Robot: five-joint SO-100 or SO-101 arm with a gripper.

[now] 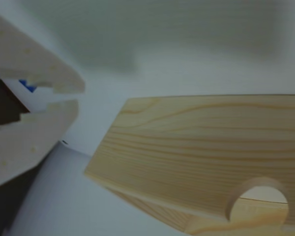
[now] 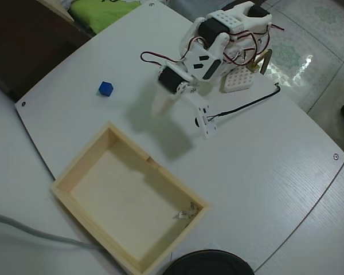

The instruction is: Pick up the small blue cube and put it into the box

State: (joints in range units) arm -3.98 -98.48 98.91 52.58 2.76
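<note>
The small blue cube point(image 2: 105, 88) lies on the white table, up and left of the arm in the overhead view. In the wrist view a sliver of the cube's blue point(image 1: 27, 86) shows through the slit between the jaws. My gripper point(image 2: 158, 110) hangs above the table to the right of the cube and beyond the box's far wall, apart from both. In the wrist view the gripper point(image 1: 80, 96) has its pale jaws nearly together with nothing between them. The box point(image 2: 80, 166) is a pale wooden tray; its notched long wall point(image 1: 201, 142) fills the right of the wrist view.
A white perforated block point(image 2: 236, 80) sits beside the arm's base, and a black cable point(image 2: 243, 105) runs across the table. A black round object point(image 2: 206, 264) lies at the bottom edge. A small scrap point(image 2: 183, 215) lies inside the box. The table's edge runs along the left.
</note>
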